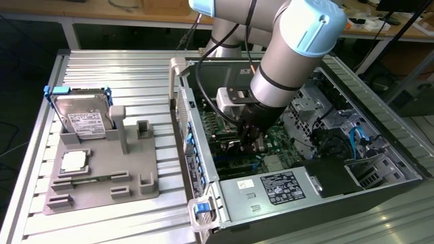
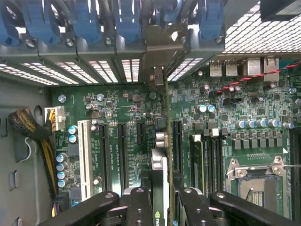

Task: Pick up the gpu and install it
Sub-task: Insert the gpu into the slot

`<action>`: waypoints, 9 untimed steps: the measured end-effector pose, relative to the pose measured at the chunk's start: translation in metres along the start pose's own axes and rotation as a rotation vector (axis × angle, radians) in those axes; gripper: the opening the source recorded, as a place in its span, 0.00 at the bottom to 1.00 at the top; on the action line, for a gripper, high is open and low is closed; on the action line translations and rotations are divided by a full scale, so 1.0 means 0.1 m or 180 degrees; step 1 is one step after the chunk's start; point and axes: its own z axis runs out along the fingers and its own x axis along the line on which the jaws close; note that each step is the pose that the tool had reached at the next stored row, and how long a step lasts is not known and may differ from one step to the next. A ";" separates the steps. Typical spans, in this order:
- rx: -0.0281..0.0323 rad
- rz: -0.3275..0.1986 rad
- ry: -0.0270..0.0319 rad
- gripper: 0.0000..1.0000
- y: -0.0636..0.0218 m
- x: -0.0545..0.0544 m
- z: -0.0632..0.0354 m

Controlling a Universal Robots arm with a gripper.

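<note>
Currently the gripper (image 1: 249,141) is down inside the open computer case (image 1: 339,76), over the motherboard (image 1: 275,136). This sits near the centre of the exterior view, leaning toward 3 o'clock.

Tool state: jaws at a middling width, one finger (image 2: 141,207) on each flat face of the gpu (image 2: 160,174), so the card is clamped between them. It is held on edge and runs from the grip toward the rear wall of the case. The card's silver bracket (image 2: 160,44) sits at that wall, under the row of blue clips (image 2: 127,19).

Task object: the gpu is in the grip, standing among the long black expansion slots (image 2: 121,150). I cannot tell whether its lower edge has entered a slot or only hangs just above one.

Judgement on the step, seating the card:
- Keep the card plumb, not leaning toward either neighbouring slot.
- Keep the bracket lined up with its opening in the rear wall.
- Press straight down with even force along the length; a skewed push could jam one end.

Elsewhere: at 9 o'clock from the case, a grey fixture (image 1: 101,195) on the table (image 1: 115,66) holds the hard drive (image 1: 85,119) and a small square chip (image 1: 73,161), both well apart from the gripper.
</note>
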 end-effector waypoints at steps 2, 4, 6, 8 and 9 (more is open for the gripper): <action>-0.0001 0.0000 0.0002 0.27 0.000 0.00 -0.004; -0.0001 0.0000 0.0002 0.27 0.000 0.00 -0.003; -0.0001 0.0000 0.0003 0.27 0.000 0.00 -0.004; -0.0001 0.0000 0.0002 0.27 -0.001 0.01 -0.004; -0.0001 0.0000 0.0002 0.27 -0.001 0.02 -0.004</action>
